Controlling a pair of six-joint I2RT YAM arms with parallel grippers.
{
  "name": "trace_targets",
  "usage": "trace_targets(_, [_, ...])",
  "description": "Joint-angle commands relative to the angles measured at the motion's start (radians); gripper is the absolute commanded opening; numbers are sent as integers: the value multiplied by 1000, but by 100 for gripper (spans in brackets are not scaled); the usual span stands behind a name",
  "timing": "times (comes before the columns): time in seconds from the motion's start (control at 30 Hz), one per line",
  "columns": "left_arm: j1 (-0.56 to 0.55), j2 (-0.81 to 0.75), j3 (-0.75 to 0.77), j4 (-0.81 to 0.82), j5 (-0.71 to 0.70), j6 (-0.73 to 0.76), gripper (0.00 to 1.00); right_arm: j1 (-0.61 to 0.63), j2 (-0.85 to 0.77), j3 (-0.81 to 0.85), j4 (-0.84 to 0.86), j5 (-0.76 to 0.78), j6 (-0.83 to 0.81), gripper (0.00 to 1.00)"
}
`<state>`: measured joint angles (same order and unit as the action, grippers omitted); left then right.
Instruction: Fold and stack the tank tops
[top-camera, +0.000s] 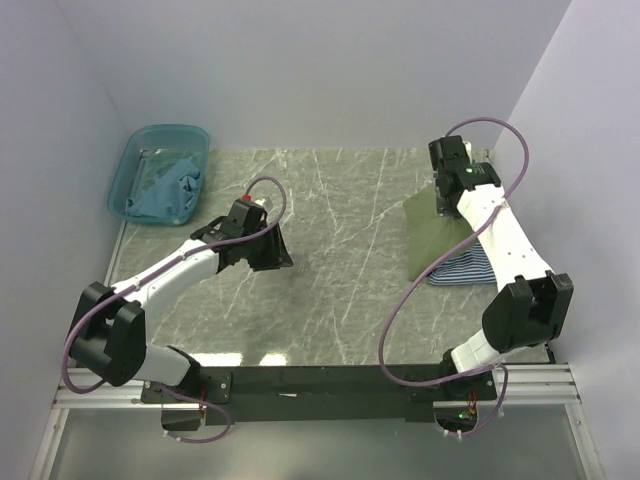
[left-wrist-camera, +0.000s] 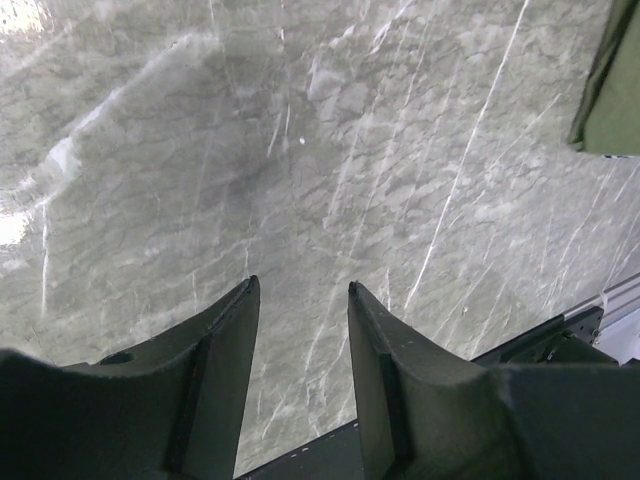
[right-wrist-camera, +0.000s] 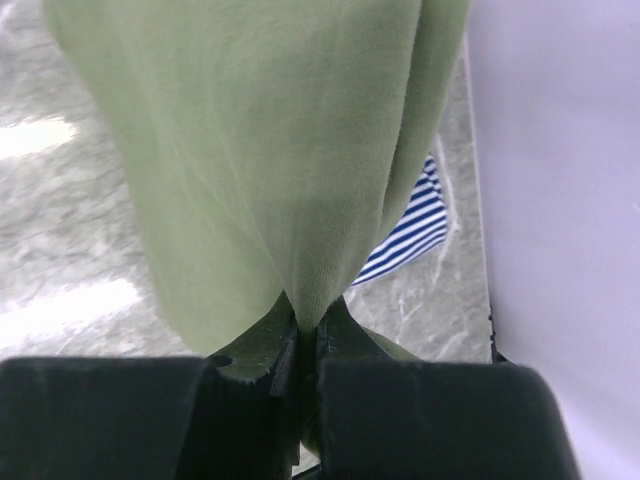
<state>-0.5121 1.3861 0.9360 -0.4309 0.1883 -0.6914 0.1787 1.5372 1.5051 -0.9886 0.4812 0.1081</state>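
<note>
The olive green tank top (top-camera: 432, 240) lies folded at the right of the table, on top of the navy-and-white striped tank top (top-camera: 466, 270), whose edge sticks out toward the near side. My right gripper (top-camera: 444, 203) is shut on the olive top's far edge. In the right wrist view the olive cloth (right-wrist-camera: 260, 150) is pinched in my right gripper (right-wrist-camera: 310, 328), with the striped top (right-wrist-camera: 410, 235) beyond it. The teal-blue tank top (top-camera: 165, 190) lies crumpled in the basin. My left gripper (top-camera: 274, 254) hovers open and empty over bare table, also shown in its wrist view (left-wrist-camera: 302, 290).
A translucent teal plastic basin (top-camera: 128, 170) stands at the far left corner. White walls close off the left, back and right. The olive top's corner (left-wrist-camera: 610, 90) shows at the upper right of the left wrist view. The black base rail (top-camera: 320, 382) runs along the near edge.
</note>
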Motion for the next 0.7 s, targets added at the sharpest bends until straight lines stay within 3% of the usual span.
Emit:
trace_targets(0.0, [0,11,6,17,30,27,46,-44,-42,14,30,37,-38,0])
trace_targets(0.2, [0,16,6,15,37,38,47,-156,-10,-51,107,42,-42,0])
trace_targets(0.23, [0,22,6,18,42,38,47,-157,4,-57,114,65,-39,6])
trace_targets(0.27, [0,25,7,18,43,38,47,-160,18,-71,119,97,-16,35])
trace_targets(0.37, [0,30,3,32,51,30,47,-174,80,-88,120,160,16,65])
trace_targets(0.47, [0,22,-2,40,46,21,48,-203,107,-72,114,201,51,72])
trace_targets(0.67, [0,18,10,47,30,-13,49,-183,66,20,82,122,120,72])
